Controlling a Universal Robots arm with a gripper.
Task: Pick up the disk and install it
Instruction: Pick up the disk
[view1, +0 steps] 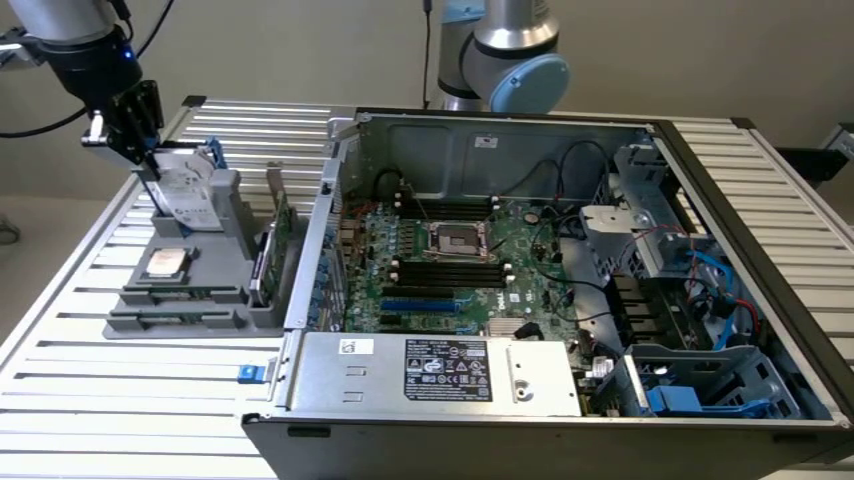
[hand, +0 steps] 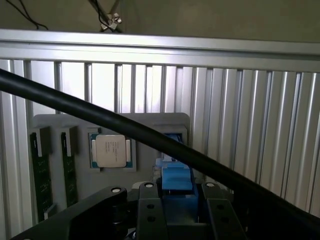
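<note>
At the exterior view's left, the gripper (view1: 142, 150) clasped the upright disk (view1: 187, 188) in its grey holder (view1: 174, 312); a straight lift seemed safest.

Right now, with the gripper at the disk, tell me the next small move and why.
Probably a short, straight lift. The gripper appears closed on the blue carrier of the disk, while the disk's lower end sits in the grey holder. Rising clear of the holder first should avoid snagging before any travel toward the open computer case on the exterior view's right.
</note>
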